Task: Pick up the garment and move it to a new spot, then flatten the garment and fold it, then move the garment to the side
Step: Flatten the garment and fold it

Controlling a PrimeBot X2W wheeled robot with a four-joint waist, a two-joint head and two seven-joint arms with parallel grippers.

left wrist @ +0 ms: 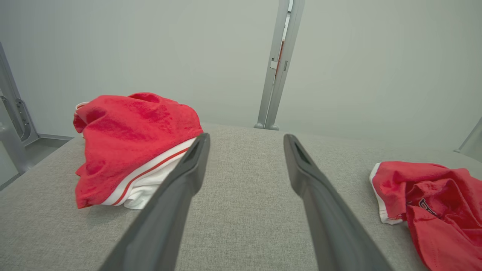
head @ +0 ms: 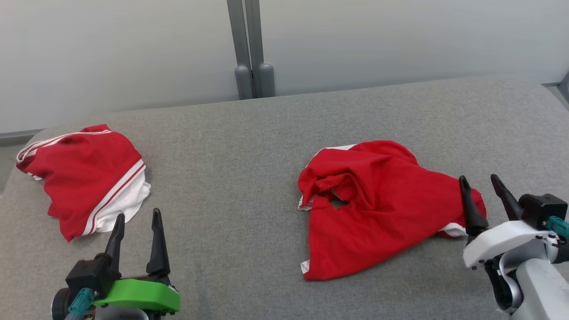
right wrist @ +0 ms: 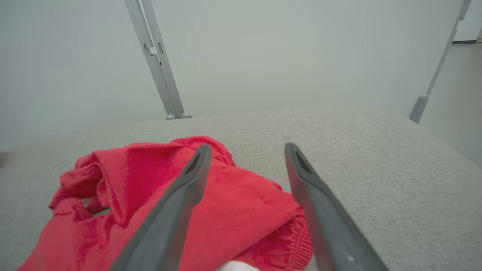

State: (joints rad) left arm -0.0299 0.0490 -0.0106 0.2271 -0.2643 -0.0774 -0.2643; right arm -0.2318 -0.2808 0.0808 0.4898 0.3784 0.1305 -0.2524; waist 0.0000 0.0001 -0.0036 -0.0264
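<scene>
Bright, even, diffuse light; faint soft shadows; sharp focus; wide-angle stretch in wrist views.

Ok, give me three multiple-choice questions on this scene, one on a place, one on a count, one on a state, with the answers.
1. Where is the right gripper?
A) at the far left
B) at the crumpled red garment's right edge
C) against the wall

2. How many red garments lie on the grey surface?
A) one
B) two
C) three

3. What state is the left gripper in?
A) open, holding nothing
B) shut on cloth
C) shut, empty

Answers: 1 B, it sits by that garment's right hem. 2 B, the crumpled one and a white-striped garment at the left. 3 A, bare surface shows between its spread fingers.
</scene>
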